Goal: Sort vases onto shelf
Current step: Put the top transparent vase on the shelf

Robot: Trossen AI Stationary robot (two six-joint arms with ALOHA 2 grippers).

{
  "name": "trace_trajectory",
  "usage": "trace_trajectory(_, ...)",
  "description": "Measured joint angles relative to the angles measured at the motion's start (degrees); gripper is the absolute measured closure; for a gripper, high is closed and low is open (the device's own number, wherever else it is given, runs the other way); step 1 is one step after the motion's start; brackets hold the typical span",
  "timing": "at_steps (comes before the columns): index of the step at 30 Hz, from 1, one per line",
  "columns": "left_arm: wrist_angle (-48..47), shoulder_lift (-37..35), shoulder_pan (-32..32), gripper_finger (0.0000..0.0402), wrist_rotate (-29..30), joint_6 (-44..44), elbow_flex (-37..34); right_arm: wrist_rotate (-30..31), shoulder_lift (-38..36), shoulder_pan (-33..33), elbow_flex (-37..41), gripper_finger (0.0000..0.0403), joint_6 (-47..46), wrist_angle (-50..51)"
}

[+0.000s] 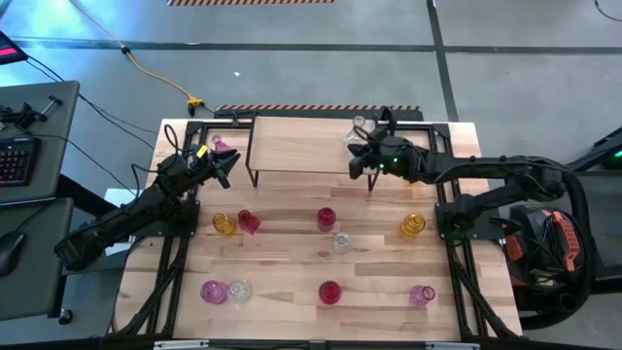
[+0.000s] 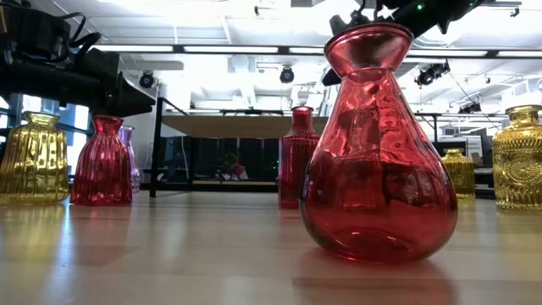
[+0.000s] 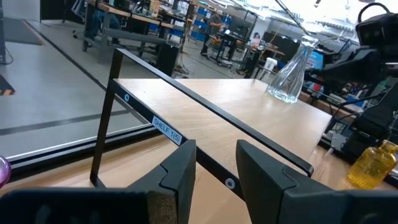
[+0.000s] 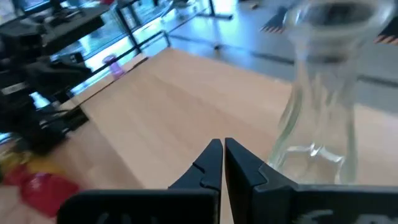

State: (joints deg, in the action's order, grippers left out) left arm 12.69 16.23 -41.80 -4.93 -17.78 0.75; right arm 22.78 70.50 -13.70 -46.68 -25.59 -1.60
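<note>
My right gripper (image 1: 362, 160) is over the right end of the shelf (image 1: 301, 146), and its two fingers (image 4: 211, 163) are pressed together with nothing between them. Just beside it a clear vase (image 4: 320, 93) stands upright on the shelf top, at the far right corner; it is very close to my fingers, but I do not grip it.

My left gripper (image 1: 222, 167) is at the left end of the shelf, a little outside its black wire leg (image 3: 104, 118). The fingers (image 3: 180, 171) are partly apart and I see no object between them. A small pink vase (image 1: 220, 144) stands near this gripper, on the table (image 1: 292, 262) beside the far left corner of the shelf.

The other vases stand on the table on the near side of the shelf, except a yellow one to the right of the shelf, under my right arm. In the middle row there are a yellow vase (image 1: 224, 225), a red vase (image 1: 249, 222) touching it or almost, another red one (image 1: 327, 219), a clear one (image 1: 341, 241) and a yellow one (image 1: 412, 227) at the right. In the nearest row I see a pink vase (image 1: 213, 291) with a clear one (image 1: 239, 290) just beside it, a red vase (image 1: 330, 292), and a pink one (image 1: 422, 294).
</note>
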Motion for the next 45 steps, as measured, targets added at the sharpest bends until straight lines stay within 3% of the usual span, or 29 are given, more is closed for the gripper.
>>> trace_trajectory(4, 0.0, 0.0, 0.0, 0.0294, 0.1, 0.0, 0.0, 1.7, 0.0, -0.6, -0.2, 0.0403, 0.6, 0.0)
trace_trajectory(28, 0.0, 0.0, 0.0, 0.0294, 0.3, 0.5, 0.0, -2.5, 0.1, -8.5, -0.2, 0.0403, 0.1, 1.7)
trace_trajectory(45, 0.0, 0.0, 0.0, 0.0294, 0.3, 0.5, 0.0, -5.8, 0.1, -9.6, -0.2, 0.0403, 0.5, 1.8)
